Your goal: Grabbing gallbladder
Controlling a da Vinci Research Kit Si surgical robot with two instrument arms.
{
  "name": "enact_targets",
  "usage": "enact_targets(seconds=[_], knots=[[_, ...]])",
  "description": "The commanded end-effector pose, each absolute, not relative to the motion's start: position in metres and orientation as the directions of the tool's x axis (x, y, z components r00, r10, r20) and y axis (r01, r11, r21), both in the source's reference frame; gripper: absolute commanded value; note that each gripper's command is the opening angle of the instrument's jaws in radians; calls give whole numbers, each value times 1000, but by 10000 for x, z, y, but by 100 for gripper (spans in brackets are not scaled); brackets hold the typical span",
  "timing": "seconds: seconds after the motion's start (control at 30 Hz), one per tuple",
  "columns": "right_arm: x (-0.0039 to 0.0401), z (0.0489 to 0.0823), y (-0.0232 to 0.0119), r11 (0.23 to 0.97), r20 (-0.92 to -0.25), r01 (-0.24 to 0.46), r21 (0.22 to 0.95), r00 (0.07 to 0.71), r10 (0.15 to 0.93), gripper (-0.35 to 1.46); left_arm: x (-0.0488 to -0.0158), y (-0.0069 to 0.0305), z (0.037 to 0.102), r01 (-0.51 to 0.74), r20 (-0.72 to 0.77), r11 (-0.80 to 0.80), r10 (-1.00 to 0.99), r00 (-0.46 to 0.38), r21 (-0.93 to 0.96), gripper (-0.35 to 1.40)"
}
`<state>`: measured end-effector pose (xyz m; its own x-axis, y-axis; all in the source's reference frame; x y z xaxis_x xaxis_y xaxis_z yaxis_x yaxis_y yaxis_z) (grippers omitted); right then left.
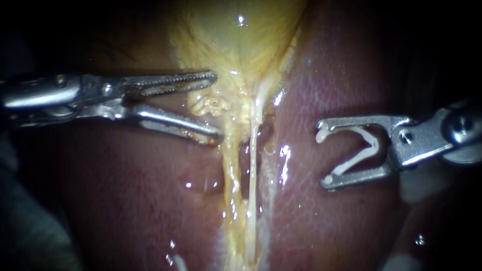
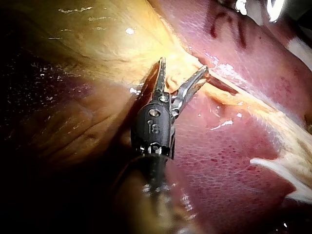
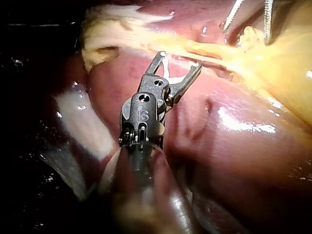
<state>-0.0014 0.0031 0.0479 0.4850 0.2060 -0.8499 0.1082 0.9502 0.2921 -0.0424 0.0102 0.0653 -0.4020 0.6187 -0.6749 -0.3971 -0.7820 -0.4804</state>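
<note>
Seemingly at gallbladder point(image 1: 236, 35) edge, left instrument point(image 1: 216, 106) gapes; right instrument point(image 1: 324, 153) holds clip point(image 1: 372, 145).

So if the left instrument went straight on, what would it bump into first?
Most likely the gallbladder: its yellowish narrow end lies right ahead of the left instrument, between its open jaws. Depth is hard to judge, though.

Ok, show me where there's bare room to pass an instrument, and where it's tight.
Free: the liver below the left instrument, left of the pale strands; and the liver strip between those strands and the right instrument with its clip. Crowded: the narrow end of the gallbladder, where the left instrument's open jaws meet the strands.
</note>
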Motion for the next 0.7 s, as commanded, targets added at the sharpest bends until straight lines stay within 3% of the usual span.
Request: enact_targets(seconds=[0.03, 0.47, 0.63, 0.7], knots=[[-14, 479, 31, 950, -850, 108, 292, 485, 206, 49, -423, 101, 658, -400, -672, -783, 618, -409, -476, 54], [-14, 478, 30, 950, -850, 109, 292, 485, 206, 49, -415, 103, 687, -413, -654, -786, 615, -441, -460, 46], [-14, 478, 30, 950, -850, 109, 292, 485, 206, 49, -412, 105, 684, -418, -648, -780, 622, -440, -465, 35], [-14, 478, 30, 950, -850, 109, 292, 485, 206, 49, -413, 106, 683, -427, -637, -768, 637, -434, -477, 22]])
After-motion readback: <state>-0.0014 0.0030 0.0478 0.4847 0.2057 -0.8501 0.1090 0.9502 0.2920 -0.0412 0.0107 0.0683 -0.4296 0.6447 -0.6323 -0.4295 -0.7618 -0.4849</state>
